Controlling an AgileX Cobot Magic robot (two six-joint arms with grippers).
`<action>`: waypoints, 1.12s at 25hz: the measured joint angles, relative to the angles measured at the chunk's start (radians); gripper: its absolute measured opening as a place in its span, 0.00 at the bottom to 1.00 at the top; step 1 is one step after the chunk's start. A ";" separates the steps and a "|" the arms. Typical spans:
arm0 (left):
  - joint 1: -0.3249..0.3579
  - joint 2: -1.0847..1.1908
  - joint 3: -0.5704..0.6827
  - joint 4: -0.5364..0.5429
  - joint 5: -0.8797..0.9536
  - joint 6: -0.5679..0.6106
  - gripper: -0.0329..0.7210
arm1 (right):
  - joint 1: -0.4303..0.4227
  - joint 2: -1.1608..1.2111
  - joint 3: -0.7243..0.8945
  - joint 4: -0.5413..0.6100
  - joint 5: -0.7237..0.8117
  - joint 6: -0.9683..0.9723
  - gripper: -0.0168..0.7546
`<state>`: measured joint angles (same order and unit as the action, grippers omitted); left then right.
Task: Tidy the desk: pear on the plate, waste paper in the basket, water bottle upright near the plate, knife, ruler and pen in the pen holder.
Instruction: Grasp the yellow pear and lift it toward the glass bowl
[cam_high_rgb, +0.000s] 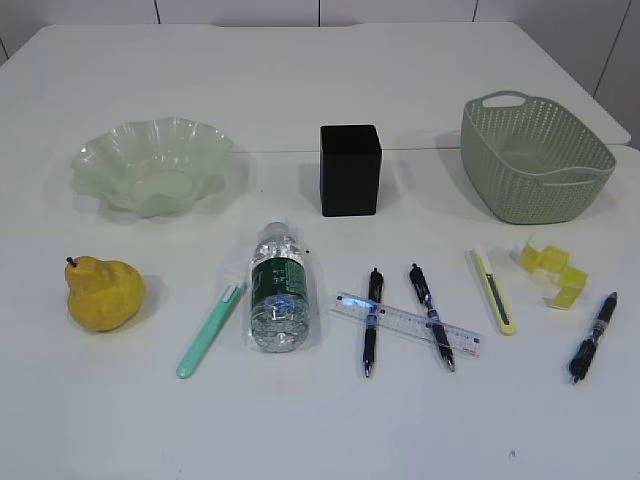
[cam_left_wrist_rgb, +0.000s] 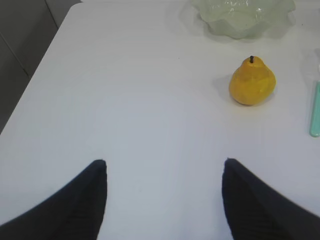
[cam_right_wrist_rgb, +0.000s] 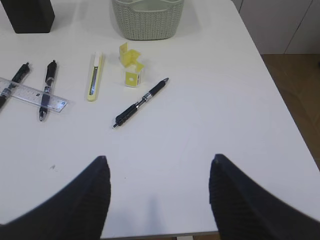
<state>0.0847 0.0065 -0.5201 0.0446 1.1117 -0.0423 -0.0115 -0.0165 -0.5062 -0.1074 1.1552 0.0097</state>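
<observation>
White tabletop (cam_high_rgb: 320, 90), nothing sorted yet: pear (cam_high_rgb: 103, 293) lies near the plate (cam_high_rgb: 152, 165), bottle (cam_high_rgb: 277, 300) on its side, waste paper (cam_high_rgb: 552, 271) beside the basket (cam_high_rgb: 535, 155). Left hand (cam_left_wrist_rgb: 164, 167) and right hand (cam_right_wrist_rgb: 159, 162) both hover spread wide, empty, ready to pick.

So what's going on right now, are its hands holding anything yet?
Left hand open, empty. Right hand open, empty. Pear on table, not on plate; bottle lying flat. Nothing blocking.
</observation>
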 joint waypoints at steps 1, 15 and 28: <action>0.000 0.000 0.000 0.000 0.000 0.000 0.73 | 0.000 0.000 0.000 0.000 0.000 0.000 0.62; 0.000 0.000 0.000 0.000 0.000 0.000 0.73 | 0.000 0.000 0.000 0.000 0.000 0.000 0.62; 0.000 0.000 0.000 0.000 0.000 0.000 0.71 | 0.000 0.000 0.000 0.000 0.000 0.000 0.62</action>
<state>0.0847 0.0065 -0.5201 0.0446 1.1117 -0.0423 -0.0115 -0.0165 -0.5062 -0.1074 1.1552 0.0097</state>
